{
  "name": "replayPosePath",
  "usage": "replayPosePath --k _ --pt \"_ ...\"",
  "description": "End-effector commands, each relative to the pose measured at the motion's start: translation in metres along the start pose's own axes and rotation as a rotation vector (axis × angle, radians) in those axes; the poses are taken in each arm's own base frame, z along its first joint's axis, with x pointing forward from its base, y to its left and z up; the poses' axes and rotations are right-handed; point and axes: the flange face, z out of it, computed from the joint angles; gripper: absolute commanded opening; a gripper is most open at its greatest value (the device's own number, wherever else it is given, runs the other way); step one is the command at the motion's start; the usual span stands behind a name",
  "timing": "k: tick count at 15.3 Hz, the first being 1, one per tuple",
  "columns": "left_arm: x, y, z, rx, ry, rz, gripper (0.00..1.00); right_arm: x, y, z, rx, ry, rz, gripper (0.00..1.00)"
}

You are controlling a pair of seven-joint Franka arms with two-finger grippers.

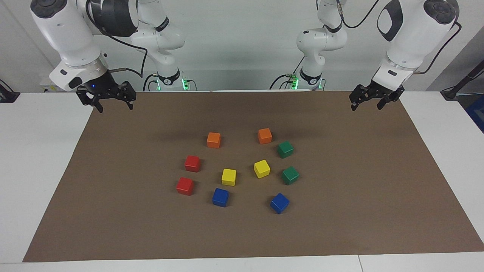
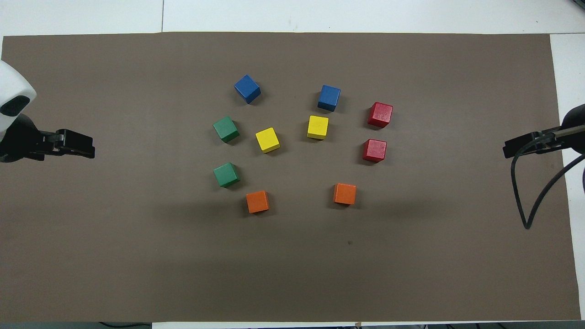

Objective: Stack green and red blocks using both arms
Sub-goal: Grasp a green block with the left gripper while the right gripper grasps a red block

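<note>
Two small matte dark green cubes (image 1: 285,149) (image 1: 290,175) are sitting on the brown mat (image 1: 378,211), toward the left arm's end. Two small matte bright red cubes (image 1: 192,163) (image 1: 185,186) are sitting toward the right arm's end. All four are lying apart, none stacked. Between them are sitting two yellow cubes (image 1: 228,177) (image 1: 261,168). Two orange cubes (image 1: 213,139) (image 1: 264,136) are lying nearer to the robots, two blue cubes (image 1: 220,197) (image 1: 280,203) farther away. The black left gripper (image 1: 370,101) is hanging spread wide over its mat edge, holding nothing. The black right gripper (image 1: 112,102) is hanging spread wide too, holding nothing.
</note>
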Motion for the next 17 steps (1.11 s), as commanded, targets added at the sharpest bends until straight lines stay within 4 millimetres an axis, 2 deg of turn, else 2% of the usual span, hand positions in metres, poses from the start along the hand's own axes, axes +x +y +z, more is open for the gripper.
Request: replayPosePath --k 1,3,6,8,10,13,16,17 --pt "0.001 0.000 -0.006 -0.019 -0.009 0.007 1.00 -0.006 0.001 -0.002 -0.017 0.005 0.010 1.00" --pt "0.001 -0.005 -0.005 -0.021 0.002 -0.014 1.00 -0.005 0.001 -0.002 -0.018 0.005 0.010 1.00" --pt "0.008 0.006 0.006 -0.026 0.053 -0.106 1.00 -0.006 0.001 -0.002 -0.017 -0.001 0.012 1.00" --pt "0.014 0.036 0.031 -0.033 0.074 -0.162 1.00 -0.006 0.001 -0.003 -0.017 0.001 0.012 1.00" --pt "0.021 0.053 0.052 -0.041 0.085 -0.214 1.00 -0.007 0.003 -0.003 -0.012 0.001 0.017 1.00" --pt "0.024 0.107 0.102 -0.053 0.083 -0.281 1.00 -0.006 0.003 -0.002 -0.009 0.011 0.017 1.00" --pt "0.008 0.151 0.148 -0.066 0.097 -0.350 1.00 -0.007 -0.012 0.007 -0.007 -0.006 0.109 1.00" --pt "0.000 0.169 0.159 -0.074 0.105 -0.359 1.00 -0.004 -0.032 0.011 -0.009 0.003 0.145 1.00"
